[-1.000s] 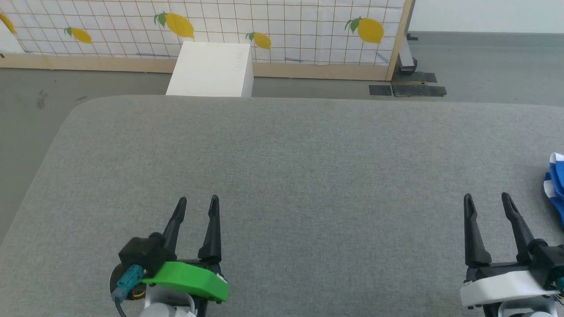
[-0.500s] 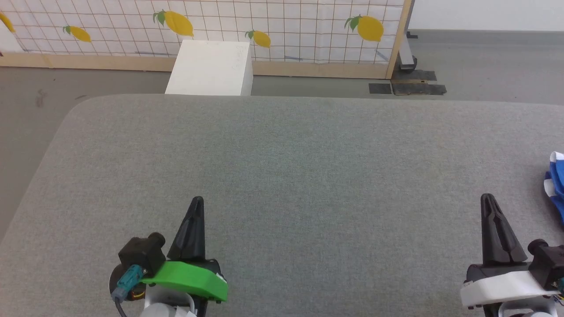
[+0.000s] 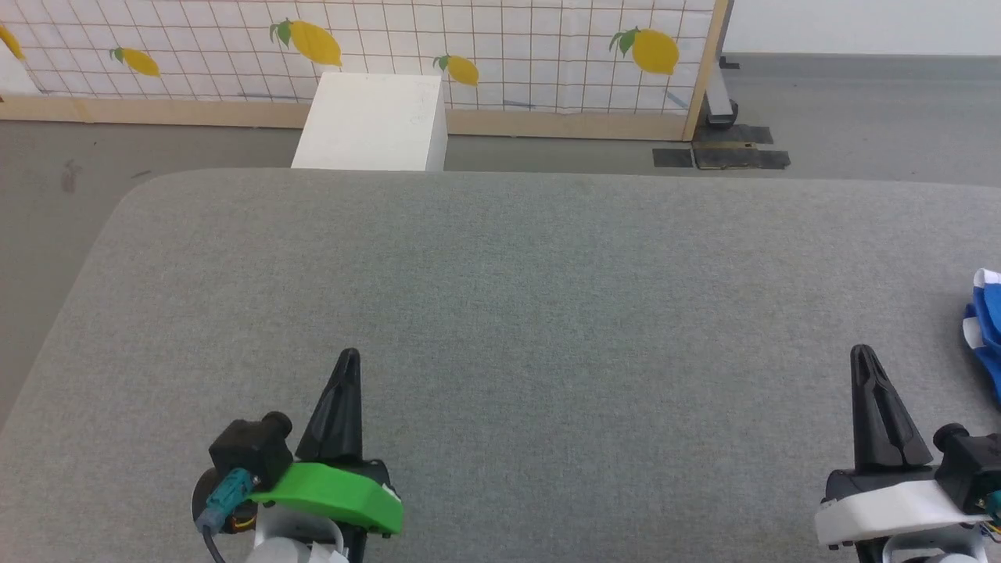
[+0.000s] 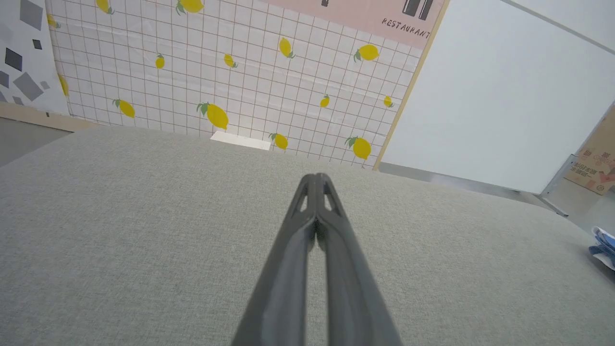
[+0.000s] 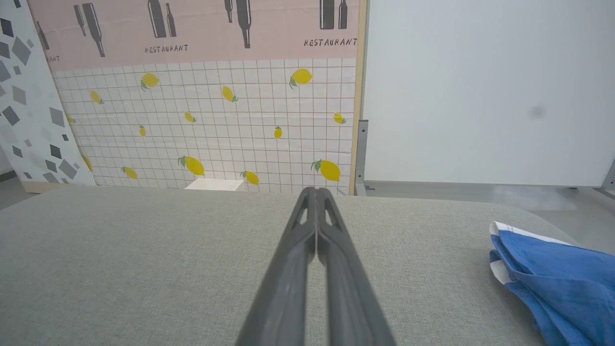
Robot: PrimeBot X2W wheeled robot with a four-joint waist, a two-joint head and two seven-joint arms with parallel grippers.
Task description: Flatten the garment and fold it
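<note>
The bright blue garment (image 3: 987, 324) with a white stripe lies bunched at the far right edge of the grey padded table (image 3: 500, 297), mostly cut off by the head view. In the right wrist view the garment (image 5: 552, 283) sits low right of my fingers, apart from them. My left gripper (image 3: 348, 361) is at the lower left, shut with nothing in it, fingers pressed together (image 4: 315, 180). My right gripper (image 3: 862, 356) is at the lower right, also shut and empty (image 5: 312, 191), a short way left of the cloth. A sliver of the garment (image 4: 603, 242) shows far right in the left wrist view.
A white box (image 3: 367, 121) stands on the floor beyond the table's far edge. Behind it runs a lemon-patterned tiled partition (image 3: 469, 47) with a wooden frame. Grey floor surrounds the table; its rounded left corner (image 3: 133, 195) is at the far side.
Both grippers have closed: a second ago their fingers stood apart, half a second ago they were together, and they stay so. The head view has shifted very slightly.
</note>
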